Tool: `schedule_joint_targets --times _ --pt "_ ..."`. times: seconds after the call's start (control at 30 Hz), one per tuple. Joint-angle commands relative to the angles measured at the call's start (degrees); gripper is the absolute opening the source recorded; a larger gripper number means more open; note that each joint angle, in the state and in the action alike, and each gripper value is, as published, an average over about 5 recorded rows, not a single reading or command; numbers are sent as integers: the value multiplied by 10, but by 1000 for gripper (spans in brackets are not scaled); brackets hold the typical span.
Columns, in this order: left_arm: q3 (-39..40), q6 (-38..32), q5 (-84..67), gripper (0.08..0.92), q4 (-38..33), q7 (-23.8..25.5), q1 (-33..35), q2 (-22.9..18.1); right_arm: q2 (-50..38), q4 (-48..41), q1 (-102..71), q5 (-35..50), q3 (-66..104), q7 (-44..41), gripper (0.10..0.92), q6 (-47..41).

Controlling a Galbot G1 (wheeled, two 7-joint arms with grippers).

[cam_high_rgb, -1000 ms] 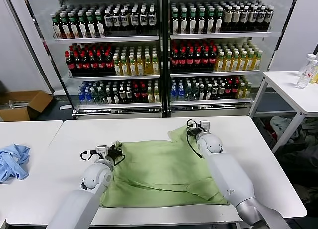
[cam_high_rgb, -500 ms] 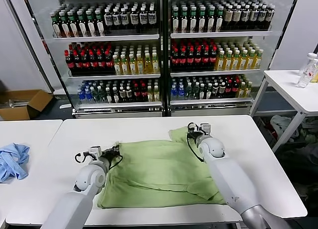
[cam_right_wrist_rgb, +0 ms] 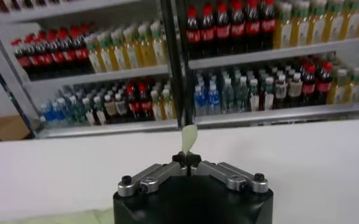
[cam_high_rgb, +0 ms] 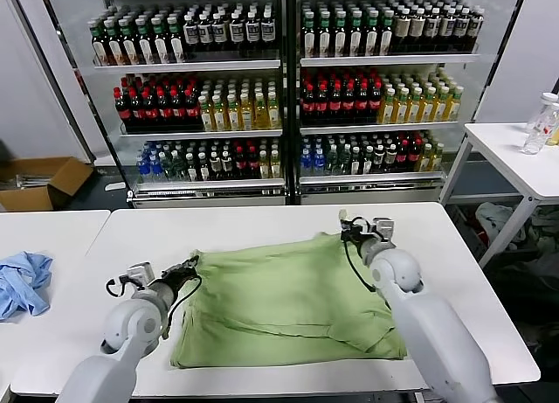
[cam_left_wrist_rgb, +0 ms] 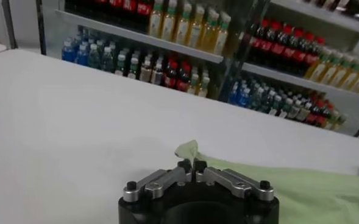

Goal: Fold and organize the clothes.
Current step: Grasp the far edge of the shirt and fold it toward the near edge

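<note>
The light green shirt (cam_high_rgb: pixel 293 300) lies spread on the white table (cam_high_rgb: pixel 262 219) in the head view. My left gripper (cam_high_rgb: pixel 190 265) is shut on the shirt's far left corner, and the pinched fabric tip (cam_left_wrist_rgb: pixel 189 150) sticks out past my left gripper (cam_left_wrist_rgb: pixel 192 164) in the left wrist view. My right gripper (cam_high_rgb: pixel 348 230) is shut on the shirt's far right corner; a thin tip of green cloth (cam_right_wrist_rgb: pixel 189 138) stands up from my right gripper (cam_right_wrist_rgb: pixel 186 159) in the right wrist view. The shirt's far edge is stretched between both grippers.
A light blue cloth (cam_high_rgb: pixel 22 282) lies on the neighbouring table at the left. Glass-door fridges full of bottles (cam_high_rgb: pixel 279 88) stand behind the table. A side table (cam_high_rgb: pixel 515 158) with bottles is at the right. A cardboard box (cam_high_rgb: pixel 44 183) sits on the floor at the left.
Both grippers have moved apart, left one further left, right one further right, pulling the shirt's far edge wider and flatter. The folded-up corner near the right gripper is stretched out.
</note>
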Motion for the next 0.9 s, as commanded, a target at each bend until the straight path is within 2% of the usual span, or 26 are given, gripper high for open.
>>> schedule_joint_targets --times 0.03,0.33,0.5,0.7,0.8,0.9 --pt "-60 8 -39 88 -134 2 119 24 -76 224 -189 17 88 13 106 -1" --pt "-61 22 -3 88 -134 5 152 43 -80 308 -328 17 179 26 106 -4" --pt "-45 22 54 88 -125 11 156 50 -63 314 -368 3 189 35 106 -3" --pt "-12 21 160 93 -118 42 160 48 -44 288 -358 -50 157 39 106 -16" --pt "2 15 219 141 -126 46 162 38 -35 277 -349 -76 139 36 109 -18" --pt "6 3 267 223 -144 39 173 23 -31 278 -351 -88 133 32 151 -17"
